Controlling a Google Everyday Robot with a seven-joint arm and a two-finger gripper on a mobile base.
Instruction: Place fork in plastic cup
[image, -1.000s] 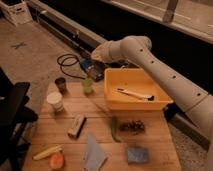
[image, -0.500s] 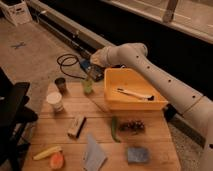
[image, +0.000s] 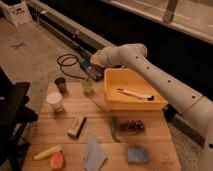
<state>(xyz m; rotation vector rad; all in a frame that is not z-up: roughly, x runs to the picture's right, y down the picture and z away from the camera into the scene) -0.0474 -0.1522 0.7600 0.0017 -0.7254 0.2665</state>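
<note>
Lowered slightly since a second ago, gripper (image: 92, 70) now well above upright plastic cup (image: 87, 86), left of frame centre, beside yellow bin (image: 131, 102). Cannot tell grip, nor whether holding fork. Cup unmoved.

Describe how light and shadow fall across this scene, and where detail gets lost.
Camera view: warm light brightens the wooden table and yellow bin; the wall behind is almost black; the gripper, well above the plastic cup at the table's far edge, sits in dimmer light against grey floor; the white arm is bright.
</note>
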